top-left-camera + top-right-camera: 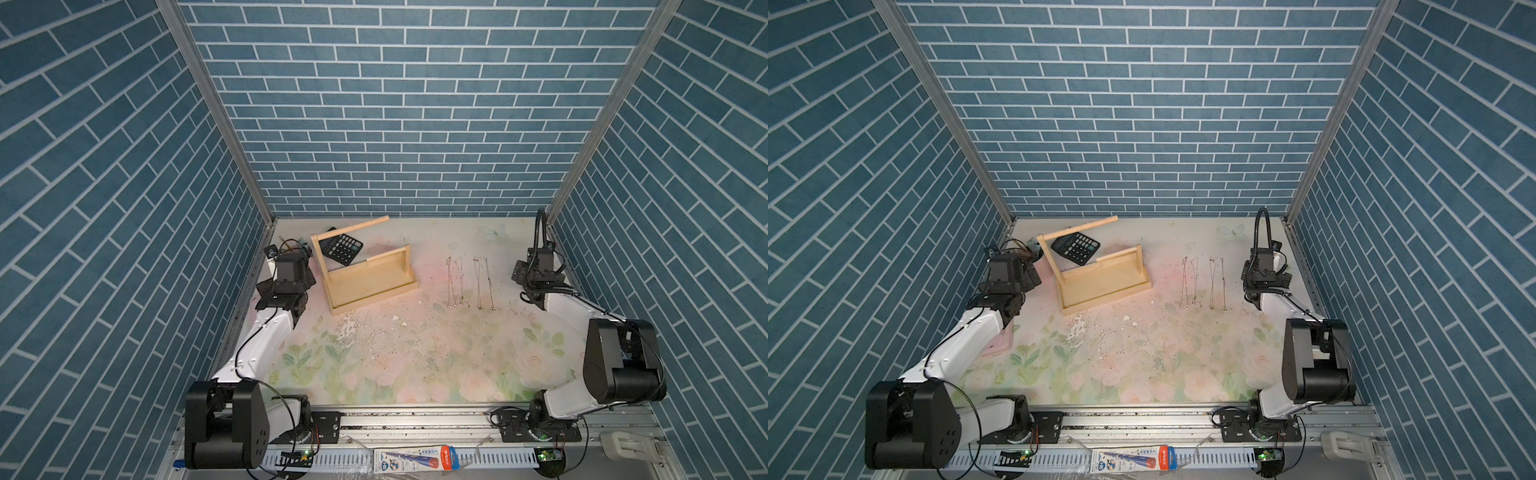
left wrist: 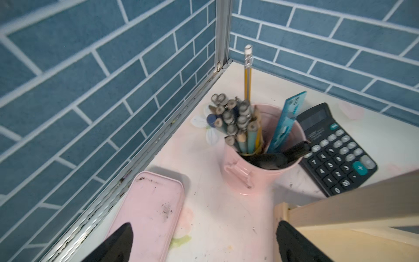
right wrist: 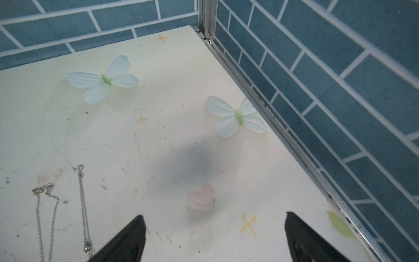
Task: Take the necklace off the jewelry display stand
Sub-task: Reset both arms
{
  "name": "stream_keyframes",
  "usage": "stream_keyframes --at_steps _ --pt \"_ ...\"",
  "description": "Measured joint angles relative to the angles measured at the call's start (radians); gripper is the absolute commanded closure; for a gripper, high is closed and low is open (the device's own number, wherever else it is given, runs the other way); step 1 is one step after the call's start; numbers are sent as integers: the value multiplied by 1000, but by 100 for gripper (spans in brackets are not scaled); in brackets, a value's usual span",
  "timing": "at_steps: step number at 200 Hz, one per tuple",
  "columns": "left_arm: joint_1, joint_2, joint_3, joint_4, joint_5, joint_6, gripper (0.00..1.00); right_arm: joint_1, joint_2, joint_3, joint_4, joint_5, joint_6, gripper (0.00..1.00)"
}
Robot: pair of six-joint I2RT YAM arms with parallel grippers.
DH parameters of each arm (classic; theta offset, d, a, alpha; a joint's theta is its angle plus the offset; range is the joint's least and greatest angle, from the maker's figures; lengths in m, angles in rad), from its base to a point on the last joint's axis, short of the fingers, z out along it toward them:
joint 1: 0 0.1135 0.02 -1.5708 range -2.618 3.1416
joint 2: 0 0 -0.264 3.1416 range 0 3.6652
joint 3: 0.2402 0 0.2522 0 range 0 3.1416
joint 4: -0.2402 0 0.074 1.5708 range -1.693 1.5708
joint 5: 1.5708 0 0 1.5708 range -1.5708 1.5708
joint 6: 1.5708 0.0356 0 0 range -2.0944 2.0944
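L claw [image 2: 204, 240] wide open, empty; R claw [image 3: 215, 231] same. Necklaces [image 1: 461, 282] flat on table [image 1: 415, 353], apart from stand [image 1: 370, 286].

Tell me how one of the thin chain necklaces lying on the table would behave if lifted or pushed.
The necklaces are fine link chains lying in slack strands on the table, so one would probably droop limply when pinched. It looks light. Lying flat, it likely offers little to grip and may bunch if pushed.
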Motion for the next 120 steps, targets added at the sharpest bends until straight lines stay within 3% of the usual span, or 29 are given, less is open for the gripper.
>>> stream_keyframes --at_steps 61,120 --pt "73 93 -155 289 -69 40 1 0 -5 -91 190 92 -64 3" --pt "75 192 -289 547 17 100 1 0 -40 -138 249 109 -100 4"
